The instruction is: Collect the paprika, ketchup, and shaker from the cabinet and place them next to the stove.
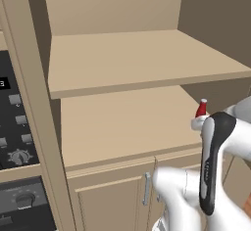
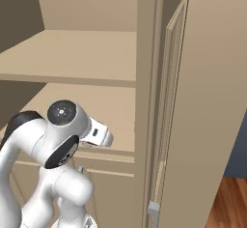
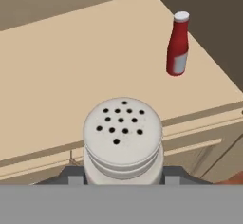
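The shaker (image 3: 122, 133), a pale cylinder with a rounded, hole-dotted top, sits close up in the hand view with my gripper (image 3: 122, 174) shut on its sides. It is held just in front of the front edge of the cabinet's lower shelf (image 3: 57, 76). The ketchup (image 3: 178, 45), a slim red bottle with a white cap, stands upright on that shelf near its right edge. In the left base view the ketchup (image 1: 201, 108) peeks out behind my arm. The paprika and the stove are out of view.
The beige cabinet has an upper shelf (image 1: 127, 63) above the lower one and small doors with a metal bar handle (image 1: 146, 188) beneath. A dark oven panel with knobs (image 1: 17, 147) lies to the left. A tall cabinet side wall (image 2: 202, 101) stands close on the right.
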Robot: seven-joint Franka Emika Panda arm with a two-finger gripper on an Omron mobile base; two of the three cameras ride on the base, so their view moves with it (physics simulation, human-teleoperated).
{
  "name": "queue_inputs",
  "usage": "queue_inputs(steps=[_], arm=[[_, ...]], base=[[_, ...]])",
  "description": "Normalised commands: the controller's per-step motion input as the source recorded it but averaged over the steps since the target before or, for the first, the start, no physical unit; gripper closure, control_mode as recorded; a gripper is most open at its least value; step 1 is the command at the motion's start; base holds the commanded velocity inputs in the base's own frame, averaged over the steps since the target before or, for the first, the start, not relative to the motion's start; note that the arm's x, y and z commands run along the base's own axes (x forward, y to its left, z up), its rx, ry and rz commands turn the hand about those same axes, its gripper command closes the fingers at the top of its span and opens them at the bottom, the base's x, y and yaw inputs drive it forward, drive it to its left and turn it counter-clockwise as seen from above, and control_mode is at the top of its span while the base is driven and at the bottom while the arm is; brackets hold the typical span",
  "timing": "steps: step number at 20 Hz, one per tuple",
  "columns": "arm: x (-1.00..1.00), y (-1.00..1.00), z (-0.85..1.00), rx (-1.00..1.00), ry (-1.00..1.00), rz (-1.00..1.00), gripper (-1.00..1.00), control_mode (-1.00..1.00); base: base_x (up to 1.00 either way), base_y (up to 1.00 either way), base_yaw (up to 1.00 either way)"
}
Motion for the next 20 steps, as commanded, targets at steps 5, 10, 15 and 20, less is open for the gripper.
queue_inputs(steps=[5, 10, 15, 20], arm=[[-0.62, 0.52, 0.02, -0.05, 0.00, 0.00, 1.00, -1.00], [-0.59, 0.54, -0.03, -0.06, 0.00, 0.03, 1.00, -1.00], [-0.51, 0.35, -0.02, -0.02, 0.00, 0.02, 1.00, 1.00], [0.00, 0.00, 0.00, 0.00, 0.00, 0.00, 1.00, 1.00]], base=[[0.00, 0.00, 0.00], [0.00, 0.00, 0.00], [-0.15, 0.05, 0.00], [-0.91, 0.09, -0.01]])
